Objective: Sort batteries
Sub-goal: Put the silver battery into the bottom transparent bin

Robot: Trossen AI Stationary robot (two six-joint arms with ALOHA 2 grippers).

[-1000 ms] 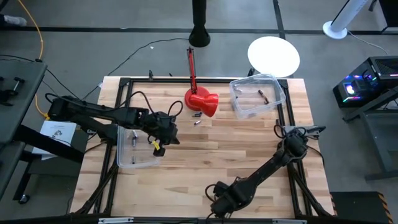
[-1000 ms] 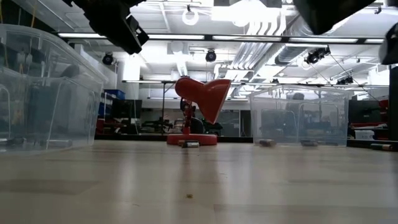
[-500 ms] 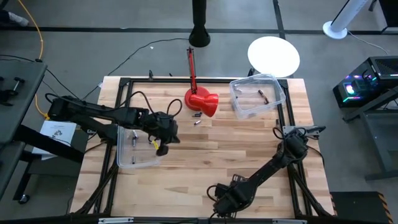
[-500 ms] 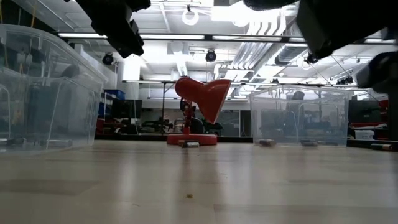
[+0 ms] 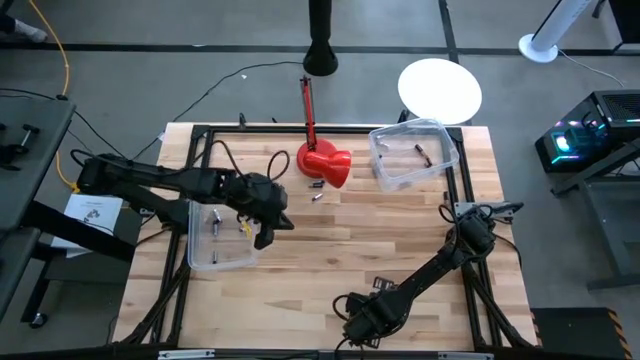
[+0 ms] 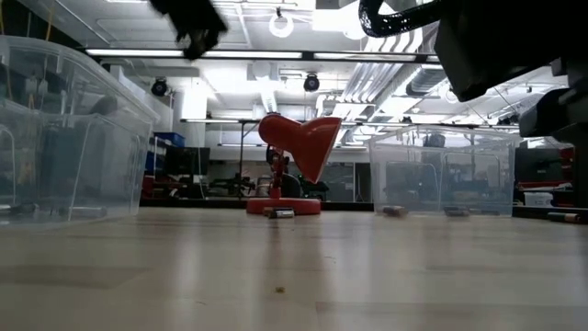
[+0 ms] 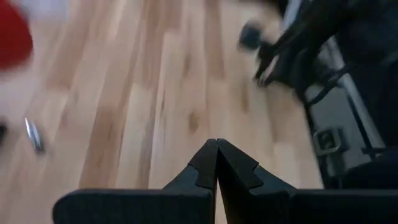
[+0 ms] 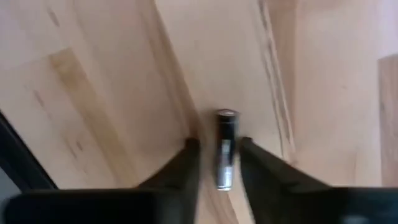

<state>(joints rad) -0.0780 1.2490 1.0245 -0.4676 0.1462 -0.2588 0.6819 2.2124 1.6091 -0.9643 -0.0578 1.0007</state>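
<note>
My right gripper (image 8: 217,143) is open, low over the wood near the table's front edge. A small dark battery with a silvery end (image 8: 225,149) lies on the table between its two fingers; I cannot tell whether they touch it. My left gripper (image 7: 216,155) is shut and empty, up over the right rim of the left clear bin (image 5: 222,240). Two loose batteries (image 5: 318,197) lie on the wood by the red lamp (image 5: 325,163). One shows in the left wrist view (image 7: 34,134). More batteries lie in the left bin (image 5: 215,225) and in the right clear bin (image 5: 422,152).
The red desk lamp stands at the table's far middle, its head tipped to the wood. The right clear bin (image 5: 412,155) sits at the far right corner. A black frame rail (image 5: 455,190) runs along the right edge. Bare wood lies between the arms.
My left gripper has risen above the left bin's rim and turned a little toward the table's right. My right arm has come down lower over the table near its front edge.
</note>
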